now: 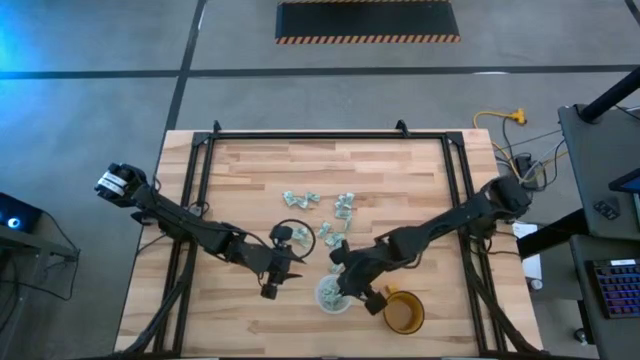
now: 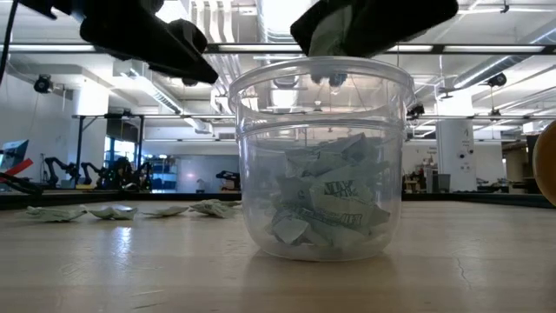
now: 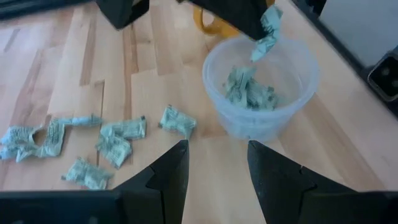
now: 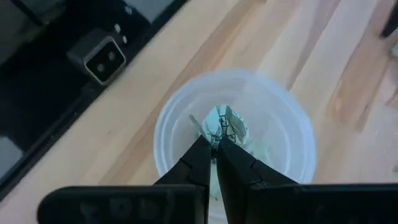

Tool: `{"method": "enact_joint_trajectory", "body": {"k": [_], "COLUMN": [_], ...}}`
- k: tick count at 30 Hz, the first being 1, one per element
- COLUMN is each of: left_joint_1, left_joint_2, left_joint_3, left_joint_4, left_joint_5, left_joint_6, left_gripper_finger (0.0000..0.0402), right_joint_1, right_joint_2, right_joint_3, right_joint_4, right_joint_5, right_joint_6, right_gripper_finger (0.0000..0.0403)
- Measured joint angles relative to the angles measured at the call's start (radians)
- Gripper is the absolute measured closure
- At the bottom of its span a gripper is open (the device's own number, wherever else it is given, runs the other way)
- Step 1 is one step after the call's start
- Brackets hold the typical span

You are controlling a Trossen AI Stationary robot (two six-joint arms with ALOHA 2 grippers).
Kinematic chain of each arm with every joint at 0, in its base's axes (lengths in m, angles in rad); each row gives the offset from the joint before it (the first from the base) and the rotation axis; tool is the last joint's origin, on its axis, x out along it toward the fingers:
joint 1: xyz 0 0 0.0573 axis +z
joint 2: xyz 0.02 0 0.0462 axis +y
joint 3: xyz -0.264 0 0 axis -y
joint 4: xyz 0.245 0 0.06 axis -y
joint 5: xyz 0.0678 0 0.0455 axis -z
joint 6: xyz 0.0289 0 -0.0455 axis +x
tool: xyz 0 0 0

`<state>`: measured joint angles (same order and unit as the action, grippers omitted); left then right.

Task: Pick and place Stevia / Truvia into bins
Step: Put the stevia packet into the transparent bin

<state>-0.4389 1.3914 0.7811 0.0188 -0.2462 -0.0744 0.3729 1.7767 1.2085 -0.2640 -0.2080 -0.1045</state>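
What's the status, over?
Right gripper shut on a sachet above the cup. Left gripper open, empty, beside it. Loose sachets remain. Nothing blocking.

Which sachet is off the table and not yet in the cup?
The sachet pinched in the right pincer, hanging above the cup; the rest lie on the table or inside the cup.

left gripper (image 3: 214, 165): fingers apart, empty, raised above table
right gripper (image 4: 214, 144): fingers pinched together, pointing down

high view looks straight down on the tabletop (image 1: 400, 170); low view sits level, close to the cup (image 2: 317, 156); both wrist views face that cup too.
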Motion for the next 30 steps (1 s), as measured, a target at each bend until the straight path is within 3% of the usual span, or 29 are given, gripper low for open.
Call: {"method": "enact_joint_trajectory", "body": {"k": [6, 18, 30], "left_joint_1": [0.0, 0.0, 0.0], "left_joint_2": [0.0, 0.0, 0.0], "left_joint_3": [-0.001, -0.002, -0.003], "left_joint_4": [-0.045, -0.071, -0.099], "left_joint_5": [0.0, 0.0, -0.003], "left_joint_6": [-0.026, -0.045, -0.052], "left_gripper_finger": [0.0253, 0.0253, 0.0253], "right_joint_1": [0.0, -0.003, -0.005], "right_joint_2": [0.04, 0.033, 0.032], "right_joint_3": [0.023, 0.021, 0.02], "right_joint_4": [-0.019, -0.018, -0.027], "right_joint_5": [0.085, 0.088, 0.106], "right_joint_6": [0.006, 0.0, 0.001], "right_gripper_finger": [0.039, 0.0387, 0.0282]}}
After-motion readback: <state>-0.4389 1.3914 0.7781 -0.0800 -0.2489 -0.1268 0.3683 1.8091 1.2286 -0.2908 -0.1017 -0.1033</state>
